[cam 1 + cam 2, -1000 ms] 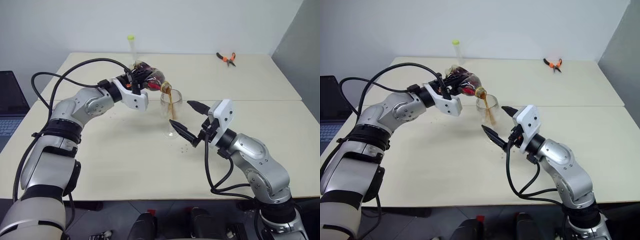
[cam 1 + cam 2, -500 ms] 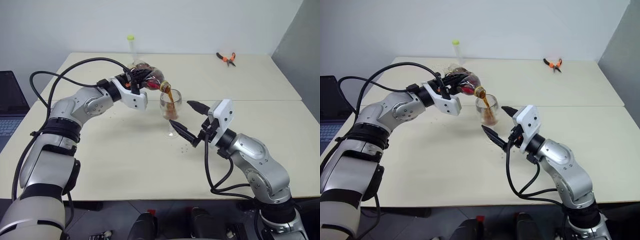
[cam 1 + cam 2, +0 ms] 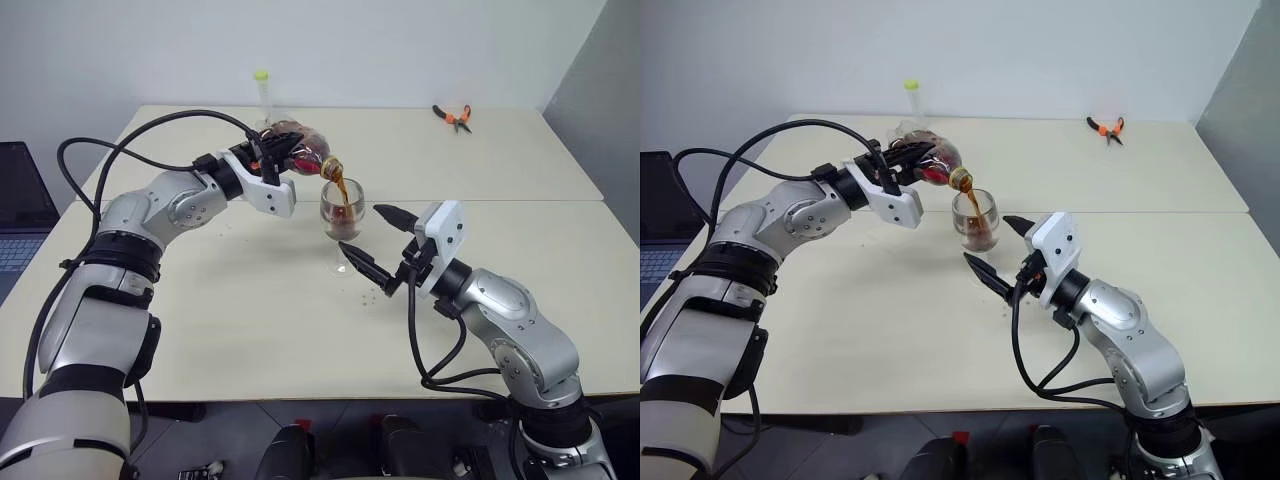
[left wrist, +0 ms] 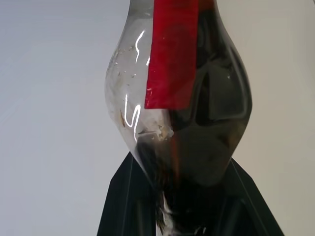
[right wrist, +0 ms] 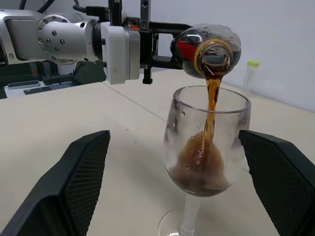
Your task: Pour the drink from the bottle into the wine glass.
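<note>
pour's well under way: the left gripper (image 3: 272, 160) is clamped tight on the bottle (image 3: 298, 157), tipped with its open mouth just above the rim of the wine glass (image 3: 341, 205), and a thin stream of the drink (image 5: 210, 112) is falling into the bowl. the glass stands upright on the table (image 3: 250, 320), near the middle, bowl roughly a third to half full of foamy brown liquid. a fair pool of dark cola sits in the bottle's lower side, so by my reading there's more to tip out, then the bottle wants righting and setting down. the right gripper (image 3: 375, 245) has its jaws spread wide either side of the glass, close to it but gripping nothing, standing guard. the bottle looks clear, rounded, with a red label and no cap on. a few dark specks mark the table by the glass foot.
</note>
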